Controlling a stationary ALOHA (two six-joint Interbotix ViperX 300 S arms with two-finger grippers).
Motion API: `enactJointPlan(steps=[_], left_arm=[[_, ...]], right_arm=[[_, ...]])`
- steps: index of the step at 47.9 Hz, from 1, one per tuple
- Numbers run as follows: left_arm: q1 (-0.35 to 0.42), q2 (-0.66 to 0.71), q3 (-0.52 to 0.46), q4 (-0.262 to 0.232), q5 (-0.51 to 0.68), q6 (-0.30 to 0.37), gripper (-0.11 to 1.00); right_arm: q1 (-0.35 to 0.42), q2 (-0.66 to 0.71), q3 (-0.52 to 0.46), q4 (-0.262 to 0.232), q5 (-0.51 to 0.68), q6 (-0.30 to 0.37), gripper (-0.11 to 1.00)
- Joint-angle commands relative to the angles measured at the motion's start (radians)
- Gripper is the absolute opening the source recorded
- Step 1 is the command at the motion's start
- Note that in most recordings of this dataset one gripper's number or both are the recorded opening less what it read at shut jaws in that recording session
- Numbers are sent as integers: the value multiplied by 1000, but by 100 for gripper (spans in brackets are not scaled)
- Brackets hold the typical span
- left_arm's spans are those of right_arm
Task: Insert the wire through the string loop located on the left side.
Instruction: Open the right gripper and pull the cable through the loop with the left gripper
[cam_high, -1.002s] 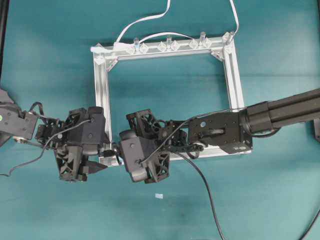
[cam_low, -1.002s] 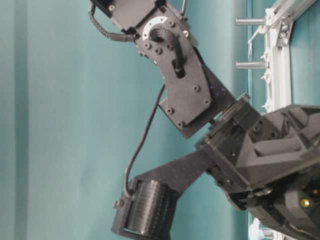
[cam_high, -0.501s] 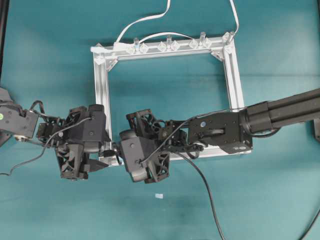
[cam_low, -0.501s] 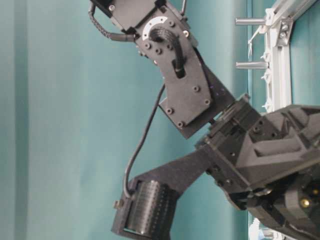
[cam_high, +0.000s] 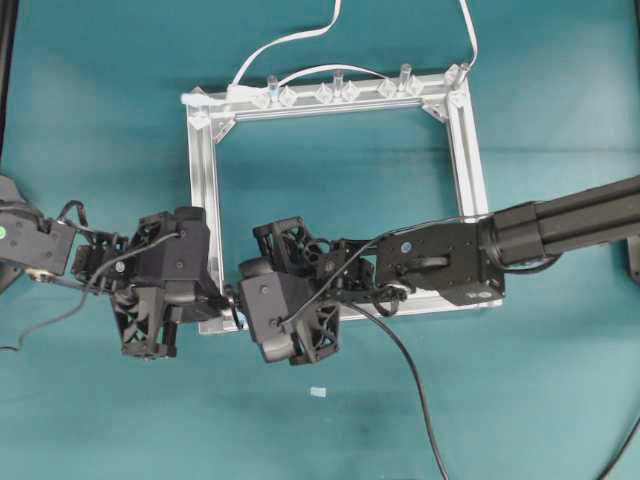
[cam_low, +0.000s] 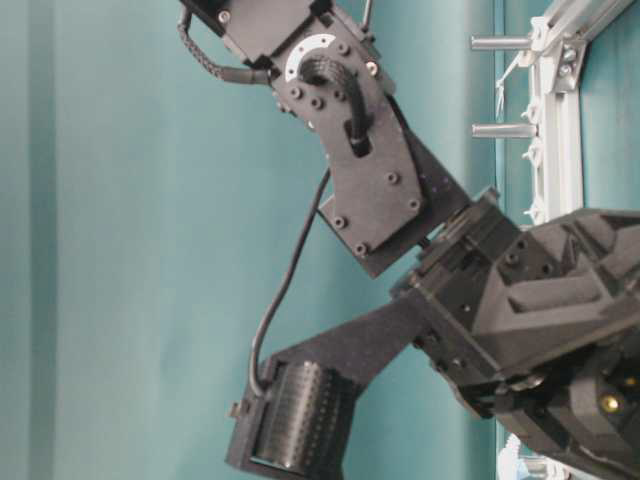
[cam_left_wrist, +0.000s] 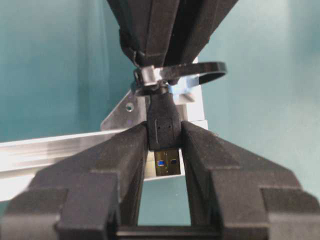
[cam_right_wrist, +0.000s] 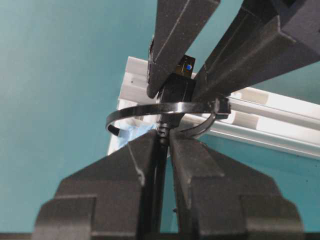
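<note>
Handover step, by the look of it: thin black cable ending in a rectangular USB plug (cam_left_wrist: 163, 131) already poked through the dark zip-tie-like string loop (cam_left_wrist: 200, 73). Left gripper (cam_left_wrist: 164, 142) clenched on the plug body past the loop; right gripper (cam_right_wrist: 163, 142) pinching the cable just behind it. Next, probably: right lets go, left draws through. Overhead mostly hides loop and plug under both wrists; wrist views alone show them clearly.

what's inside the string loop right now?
The wire's plug passes through the string loop, with the left gripper closed on the plug and the right gripper holding the cable behind. The loop's attachment is mostly covered.
</note>
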Motion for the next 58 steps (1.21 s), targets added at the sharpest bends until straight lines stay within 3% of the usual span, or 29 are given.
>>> enactJointPlan(steps=[1, 28, 31, 40, 44, 58], left_arm=[[6, -8, -12, 3, -26, -5, 22], [6, -9, -11, 3, -23, -5, 22], [6, -9, -11, 3, -23, -5, 22], [6, -14, -11, 3, -12, -5, 22], [6, -18, -11, 3, -3, -5, 22], [5, -40, 5, 3, 14, -6, 22]], right_arm=[[3, -23, -14, -3, -14, -2, 10], [3, -23, -8, -2, 2, 77, 11], [3, -23, -6, -3, 2, 81, 22], [6, -25, 6, -2, 0, 78, 77], [9, -28, 12, -2, 0, 78, 92], [11, -69, 60, -3, -17, 77, 94]])
